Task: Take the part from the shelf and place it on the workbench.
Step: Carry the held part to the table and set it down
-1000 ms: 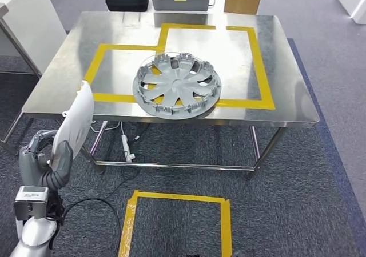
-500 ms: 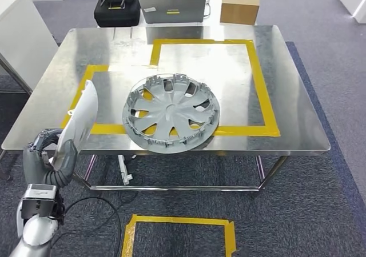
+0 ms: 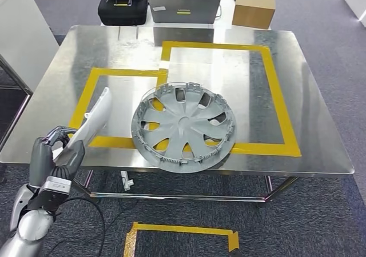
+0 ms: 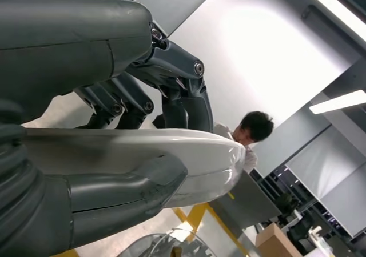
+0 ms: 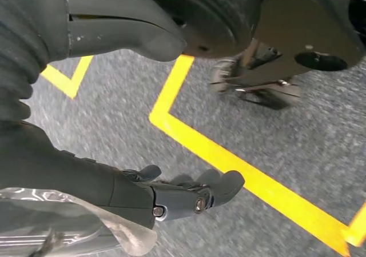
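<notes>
Your left hand (image 3: pixel 54 157) sits low at the near-left corner of the steel table (image 3: pixel 302 137), fingers (image 4: pixel 181 97) clamped on the white part (image 3: pixel 92 123): a long, curved plastic panel. In the head view it sticks up and fwd from the hand, its far end over the table's near-left edge, above the yellow tape outline (image 3: pixel 276 97). You can't tell from the pics whether it touches the tabletop. In the left wrist view the part (image 4: pixel 129 160) runs between thumb and the darker fingers, with a person (image 4: pixel 254 131) beyond it in the bkgd.

Grey wheel cover (image 3: pixel 183 128) lies flat on the table, near edge, just right of the part, straddling the tape line. At the far edge: black case (image 3: pixel 123 7), laptop (image 3: pixel 183 8), cardboard box (image 3: pixel 254 7).

Right hand (image 5: pixel 172 194) hangs over grey carpet with yellow floor tape (image 5: pixel 242 171); its fingers are loosely curled, apart, holding nothing.
</notes>
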